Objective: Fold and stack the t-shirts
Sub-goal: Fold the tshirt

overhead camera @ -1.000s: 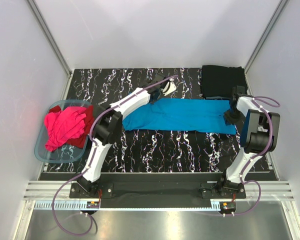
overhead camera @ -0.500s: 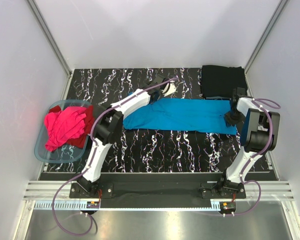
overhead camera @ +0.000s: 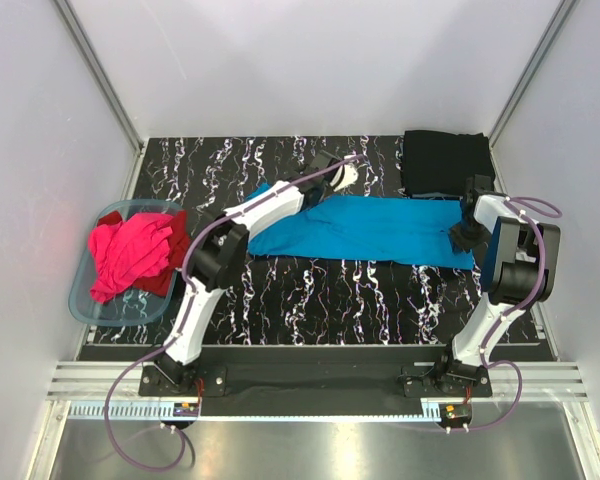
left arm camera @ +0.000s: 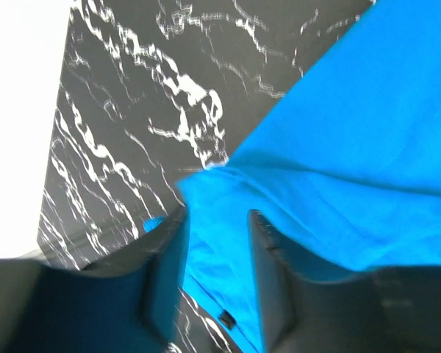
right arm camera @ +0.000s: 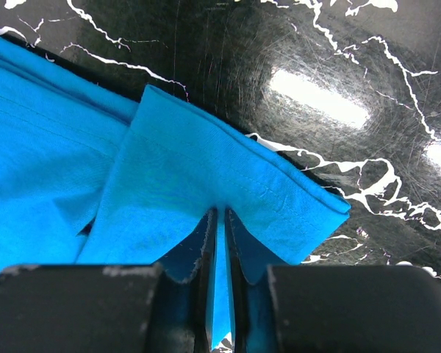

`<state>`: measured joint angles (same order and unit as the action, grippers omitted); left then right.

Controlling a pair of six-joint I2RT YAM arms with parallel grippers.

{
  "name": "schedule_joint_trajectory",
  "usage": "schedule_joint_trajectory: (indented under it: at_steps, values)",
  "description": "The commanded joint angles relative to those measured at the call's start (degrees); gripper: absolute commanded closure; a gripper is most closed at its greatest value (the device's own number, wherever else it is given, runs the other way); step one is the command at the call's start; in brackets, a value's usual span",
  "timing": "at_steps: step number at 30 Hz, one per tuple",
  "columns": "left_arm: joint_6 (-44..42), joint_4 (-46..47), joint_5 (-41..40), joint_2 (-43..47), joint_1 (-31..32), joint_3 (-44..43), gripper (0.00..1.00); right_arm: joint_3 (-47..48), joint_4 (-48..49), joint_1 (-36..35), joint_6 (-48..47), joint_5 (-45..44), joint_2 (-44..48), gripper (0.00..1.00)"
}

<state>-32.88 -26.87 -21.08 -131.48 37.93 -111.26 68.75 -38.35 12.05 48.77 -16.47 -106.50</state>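
Nearly shut, right jaws on the turquoise t-shirt (right arm camera: 176,184); left jaws wider, clamped on its bunched edge.

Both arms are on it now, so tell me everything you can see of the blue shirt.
The blue shirt is plain turquoise soft cloth, folded into a long band lying left to right across the table. Its right end, a doubled layer with a stitched hem, is pinched between the nearly closed fingers of the right gripper. At the left end, the left gripper has bunched, creased cloth between its fingers.
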Motion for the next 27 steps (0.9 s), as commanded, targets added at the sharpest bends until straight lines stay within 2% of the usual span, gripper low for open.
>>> schedule_joint_trajectory:
  at_steps: [1, 2, 4, 5, 7, 11, 12, 13, 20, 27]
  values:
    - [7.55, 2.97, -5.62, 9.12, 0.04, 1.05, 0.46, -1.08, -0.41, 0.69, -0.96, -3.39, -0.56, 0.86]
    - [12.44, 1.92, -6.33, 10.27, 0.04, 1.05, 0.4, -1.08, -0.5, 0.69, -0.96, -3.13, -0.2, 0.86]
    - [17.83, -3.61, -6.34, 13.61, -0.05, 1.4, 0.4, -0.99, -0.41, 0.69, -1.49, -3.04, 1.11, 0.86]
    - [23.51, -7.98, -5.64, 14.49, -0.14, 1.92, 0.45, -0.99, -0.5, 0.69, -1.75, -2.87, 1.55, 0.86]
    - [29.25, -11.43, -1.35, 17.65, -0.58, 5.34, 0.51, -0.81, -0.24, 0.69, -3.24, -2.17, 3.05, 0.86]
    - [39.45, -13.73, 7.71, 20.65, -2.16, 15.09, 0.65, -1.34, 1.16, 0.69, -5.35, 0.12, 5.68, 0.86]
    - [40.61, -14.17, 8.24, 20.56, -2.94, 17.37, 0.7, -1.69, 1.52, 0.69, -5.62, 0.56, 6.12, 0.86]
    - [41.66, -14.61, 8.42, 20.13, -3.3, 18.27, 0.71, -1.78, 1.96, 0.69, -5.79, 1.08, 6.21, 0.86]
    - [47.2, -15.66, 5.79, 17.5, -4.97, 23.28, 0.73, -1.6, 4.32, 0.25, -7.55, 10.21, 7.17, 0.87]
    - [49.76, -16.19, 1.76, 15.03, -5.94, 27.14, 0.77, -3.36, 4.51, -0.63, -7.82, 9.17, 9.99, 0.87]
